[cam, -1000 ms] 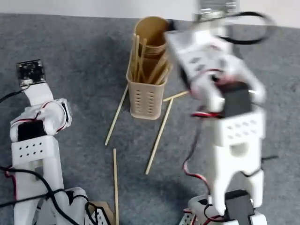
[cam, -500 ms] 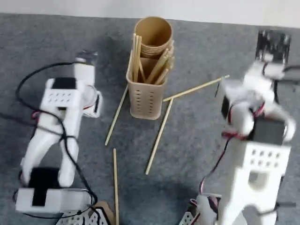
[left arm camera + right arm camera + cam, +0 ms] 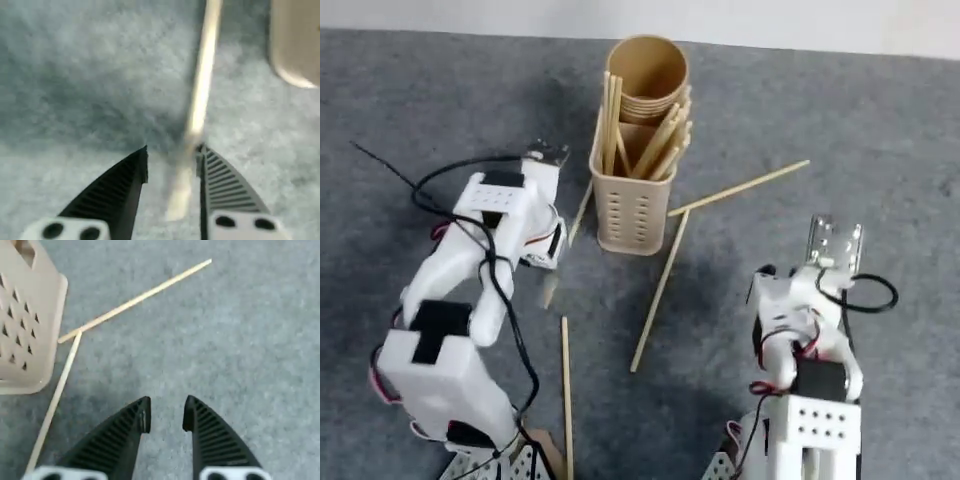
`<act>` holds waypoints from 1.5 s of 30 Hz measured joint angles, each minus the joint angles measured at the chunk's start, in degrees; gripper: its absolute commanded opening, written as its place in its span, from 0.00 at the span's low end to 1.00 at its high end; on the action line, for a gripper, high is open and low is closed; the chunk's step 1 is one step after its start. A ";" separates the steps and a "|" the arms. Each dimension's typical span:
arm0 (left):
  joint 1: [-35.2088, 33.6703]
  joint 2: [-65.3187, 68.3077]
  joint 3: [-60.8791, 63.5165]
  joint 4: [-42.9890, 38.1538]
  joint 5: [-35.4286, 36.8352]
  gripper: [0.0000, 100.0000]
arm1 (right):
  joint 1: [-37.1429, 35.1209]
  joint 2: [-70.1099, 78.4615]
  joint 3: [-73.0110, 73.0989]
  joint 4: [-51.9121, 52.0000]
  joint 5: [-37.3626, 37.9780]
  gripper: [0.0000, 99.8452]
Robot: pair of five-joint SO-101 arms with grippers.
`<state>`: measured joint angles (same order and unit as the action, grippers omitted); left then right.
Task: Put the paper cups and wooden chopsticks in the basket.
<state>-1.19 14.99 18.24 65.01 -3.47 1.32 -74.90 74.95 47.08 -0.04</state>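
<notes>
The beige perforated basket (image 3: 630,210) stands at the table's far middle, with stacked paper cups (image 3: 648,72) and several chopsticks upright in it. My left arm (image 3: 505,215) is just left of the basket, over a loose chopstick (image 3: 200,100). My left gripper (image 3: 172,155) is open, and the stick lies between its fingers, close to one of them. My right gripper (image 3: 166,415) hangs open and empty over bare carpet, back from the basket (image 3: 25,315) and two loose chopsticks (image 3: 135,300).
More chopsticks lie on the grey carpet: one slanting off the basket's right (image 3: 740,188), one in front of it (image 3: 660,290), one near the front edge (image 3: 566,395). My right arm (image 3: 810,330) sits at the near right.
My left arm has swung in from the left edge to the basket's left side, over a chopstick. My right arm has drawn back from the basket to the near right.
</notes>
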 measured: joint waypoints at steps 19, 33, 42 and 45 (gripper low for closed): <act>-1.05 2.37 -7.21 0.97 -0.35 0.00 | -0.97 -7.30 6.59 -0.79 0.00 0.11; 7.03 -38.42 -19.69 2.81 1.32 0.01 | -3.08 -7.30 11.69 -8.35 0.00 0.11; 22.86 -54.77 6.07 -27.25 2.73 0.01 | -3.08 -7.30 11.69 -8.35 0.00 0.11; 23.38 -54.77 9.49 -33.32 2.73 0.06 | -3.08 -7.30 11.69 -8.35 0.00 0.11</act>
<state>22.20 -39.78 27.74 31.69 -0.75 -1.76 -82.20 86.64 38.73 -0.04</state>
